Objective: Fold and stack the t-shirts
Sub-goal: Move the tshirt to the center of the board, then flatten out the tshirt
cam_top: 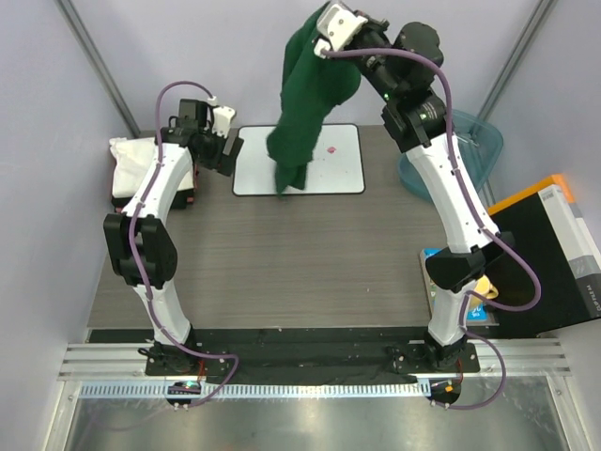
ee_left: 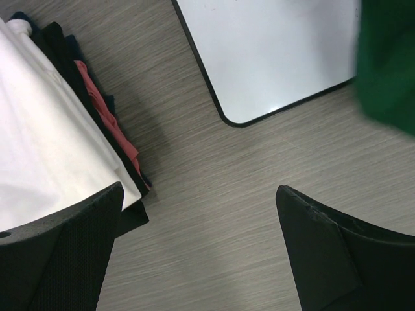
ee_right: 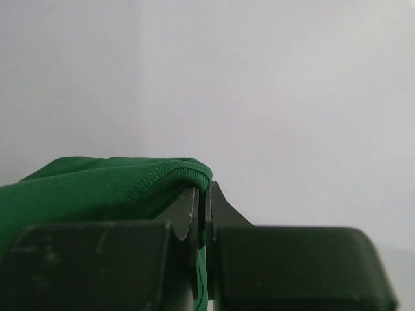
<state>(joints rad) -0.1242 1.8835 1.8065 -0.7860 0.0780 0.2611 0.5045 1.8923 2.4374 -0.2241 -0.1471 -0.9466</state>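
Dangling from the right gripper is the dark green cloth t-shirt. The jaws are pinched tight on a hemmed edge of the fabric, and the rest drapes off to one side in the wrist view. My guess is it's held up high so the cloth hangs out straight and can be laid flat for folding. The bottom end hangs free above the flat white board with the black rim, so the shirt runs from the gripper down toward the board's left half. The left gripper is spread wide with nothing in it, hovering over the grey wood-grain table between the board's corner and the stack of folded shirts with a white one on top — probably parked there to grab a loose corner of the green one.
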